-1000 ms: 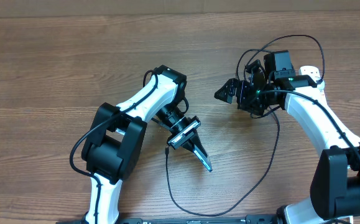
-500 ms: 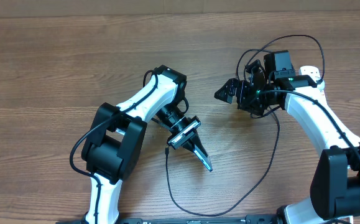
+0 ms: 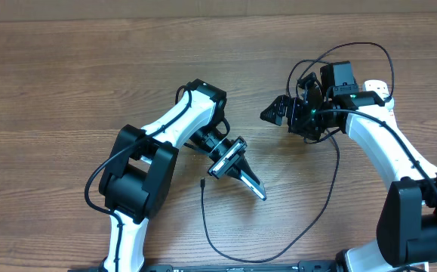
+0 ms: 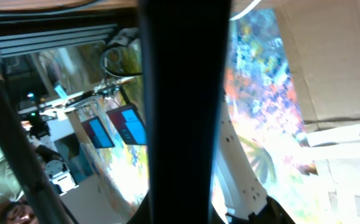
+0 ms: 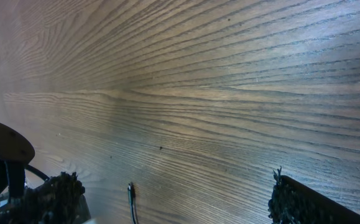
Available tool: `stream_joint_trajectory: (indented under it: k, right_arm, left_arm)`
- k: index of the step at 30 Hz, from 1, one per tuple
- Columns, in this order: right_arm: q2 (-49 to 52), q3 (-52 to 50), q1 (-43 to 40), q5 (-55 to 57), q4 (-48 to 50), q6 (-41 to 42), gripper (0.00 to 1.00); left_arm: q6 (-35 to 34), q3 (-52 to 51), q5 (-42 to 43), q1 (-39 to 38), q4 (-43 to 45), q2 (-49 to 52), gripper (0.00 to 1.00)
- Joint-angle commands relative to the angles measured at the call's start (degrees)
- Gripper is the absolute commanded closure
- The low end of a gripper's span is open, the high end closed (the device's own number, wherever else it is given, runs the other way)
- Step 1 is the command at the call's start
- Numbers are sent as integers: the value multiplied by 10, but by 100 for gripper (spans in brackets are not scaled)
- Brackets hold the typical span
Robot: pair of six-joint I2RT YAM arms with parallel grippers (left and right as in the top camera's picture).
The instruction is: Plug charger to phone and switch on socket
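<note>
Wood-grain worktop (image 3: 67, 83) seen from overhead carries the charger (image 3: 226, 255), its thin black cable looping from a small tip just beside the left gripper (image 3: 241, 175) round to the right arm. That gripper's jaws are closed on the phone (image 3: 256, 190), seen edge-on, while the right gripper (image 3: 273, 113) hovers well apart. From the left wrist the phone (image 4: 183, 93) is a dark slab filling the middle against a blurred room. From the right wrist the right gripper (image 5: 173, 193) has its jaws spread wide and empty over bare wood, with only the tip of the charger (image 5: 131, 198) showing below.
</note>
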Motion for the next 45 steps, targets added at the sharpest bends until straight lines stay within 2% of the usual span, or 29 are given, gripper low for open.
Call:
stream_joint_trajectory:
  k: [1, 16, 22, 28, 37, 45]
  right_arm:
    - [-4, 1, 2, 2, 2, -3, 0]
    - [-4, 1, 2, 2, 2, -3, 0]
    - [-4, 1, 2, 3, 2, -3, 0]
    - [-4, 1, 2, 2, 2, -3, 0]
    - [-4, 1, 2, 4, 2, -3, 0]
    - [-4, 1, 2, 8, 4, -3, 0]
  left_arm:
    - [28, 11, 60, -3, -5, -1, 96]
    - [34, 11, 60, -2, -5, -1, 96]
    - [127, 11, 26, -2, 2, -1, 96]
    - [238, 11, 17, -3, 93, -1, 96]
    - [239, 11, -96, -2, 249, -1, 96]
    - [240, 11, -136, 8, 402, -1, 96]
